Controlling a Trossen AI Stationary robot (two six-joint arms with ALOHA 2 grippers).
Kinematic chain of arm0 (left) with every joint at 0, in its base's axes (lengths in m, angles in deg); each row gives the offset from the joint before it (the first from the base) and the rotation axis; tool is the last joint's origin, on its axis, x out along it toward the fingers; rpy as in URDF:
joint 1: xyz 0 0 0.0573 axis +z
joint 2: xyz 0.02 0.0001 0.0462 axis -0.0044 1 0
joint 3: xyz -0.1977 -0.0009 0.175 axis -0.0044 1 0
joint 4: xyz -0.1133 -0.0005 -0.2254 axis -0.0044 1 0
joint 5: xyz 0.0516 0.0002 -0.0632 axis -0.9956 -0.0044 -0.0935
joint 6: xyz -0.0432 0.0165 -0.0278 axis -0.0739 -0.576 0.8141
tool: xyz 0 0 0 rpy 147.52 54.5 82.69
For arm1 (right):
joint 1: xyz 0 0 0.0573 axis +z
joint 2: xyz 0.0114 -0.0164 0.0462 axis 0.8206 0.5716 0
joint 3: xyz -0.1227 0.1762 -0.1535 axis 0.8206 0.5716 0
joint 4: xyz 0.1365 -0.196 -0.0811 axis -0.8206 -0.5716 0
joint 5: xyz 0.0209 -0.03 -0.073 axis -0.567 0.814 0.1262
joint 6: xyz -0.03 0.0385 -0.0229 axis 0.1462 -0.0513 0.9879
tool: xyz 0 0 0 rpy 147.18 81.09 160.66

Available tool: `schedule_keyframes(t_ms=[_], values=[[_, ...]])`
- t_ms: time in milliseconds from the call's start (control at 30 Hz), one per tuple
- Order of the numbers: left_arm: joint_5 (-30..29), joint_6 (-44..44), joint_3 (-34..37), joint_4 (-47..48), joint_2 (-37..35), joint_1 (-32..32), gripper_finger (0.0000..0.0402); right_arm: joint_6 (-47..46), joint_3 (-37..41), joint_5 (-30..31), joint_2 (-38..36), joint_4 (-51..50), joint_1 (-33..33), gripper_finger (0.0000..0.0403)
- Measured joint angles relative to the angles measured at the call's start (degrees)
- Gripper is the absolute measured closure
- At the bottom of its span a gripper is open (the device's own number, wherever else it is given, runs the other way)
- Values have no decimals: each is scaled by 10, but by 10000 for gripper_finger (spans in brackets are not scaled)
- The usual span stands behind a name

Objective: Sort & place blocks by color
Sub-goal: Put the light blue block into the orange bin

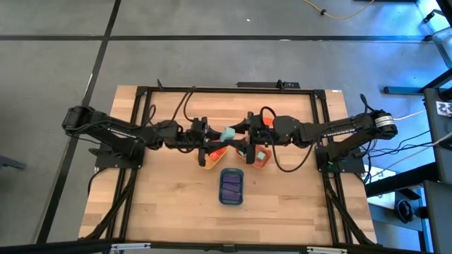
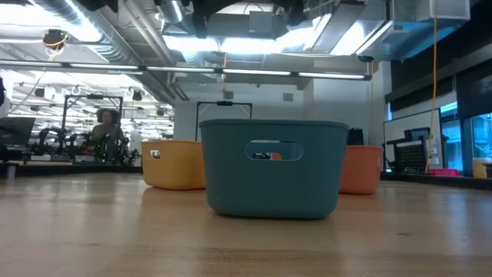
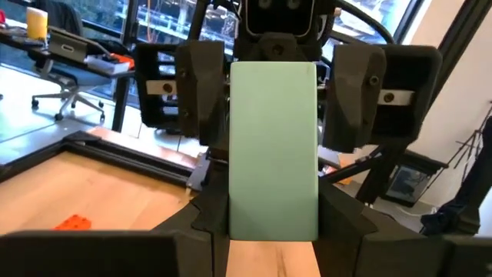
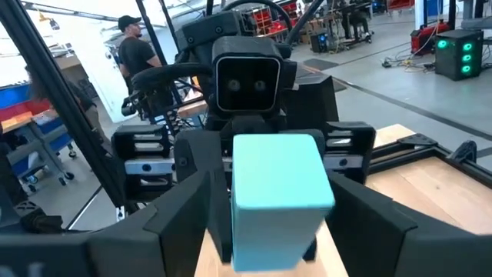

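Observation:
Both arms meet above the middle of the table, over the three trays, with a teal block (image 1: 227,134) between them. My left gripper (image 1: 215,136) reaches in from the left and is shut on the block (image 3: 274,146). My right gripper (image 1: 241,131) reaches in from the right and is still part open around it (image 4: 278,192). Each wrist view shows the other gripper behind the block. A red-orange block (image 3: 73,223) lies flat on the table toward the far side. The low view shows only parts of the grippers, at its top edge. My left gripper pinches the teal block's near end (image 3: 274,227) between its two fingers (image 3: 209,219), coming level from the table's left. The block is lifted clear of the table and stretches away toward the other gripper. My right gripper has the block's opposite end (image 4: 265,246) between its two part-open fingers (image 4: 192,223), coming level from the table's right. The block is off the table, bridging the two grippers.
Below the grippers stand a yellow tray (image 1: 206,161), an orange tray (image 1: 263,162) and, nearer, a blue tray (image 1: 232,200) holding purple blocks. In the low view the blue tray (image 2: 273,165) stands in front of the yellow (image 2: 175,163) and orange (image 2: 361,169) ones. A person shows in the room behind.

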Motion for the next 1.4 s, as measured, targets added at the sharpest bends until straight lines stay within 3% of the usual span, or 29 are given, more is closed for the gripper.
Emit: schedule_keyframes(t_ms=[200, 433, 567, 767, 1000, 1200, 1400], values=[[1, 4, -3, 1, 6, 6, 279, -5, 0, -4, 0, 0, 0, 174], [19, 3, -3, 2, 2, 8, 279, -14, 0, -5, 0, -2, 0, 266], [19, 9, -4, 10, 2, 8, 279, -14, 1, -12, 0, -4, 0, 267], [35, 34, -4, 20, 0, 21, 209, -9, 1, -13, -8, -23, 0, 267], [90, 52, -4, 182, -80, 57, 172, 17, 1, -3, -95, -234, -22, 267], [41, -9, -4, 309, -196, 83, 175, 5, 1, 33, -170, -462, -26, 267], [-3, -24, 38, 308, -290, 75, 175, -36, 1, 42, -210, -587, -20, 267]])
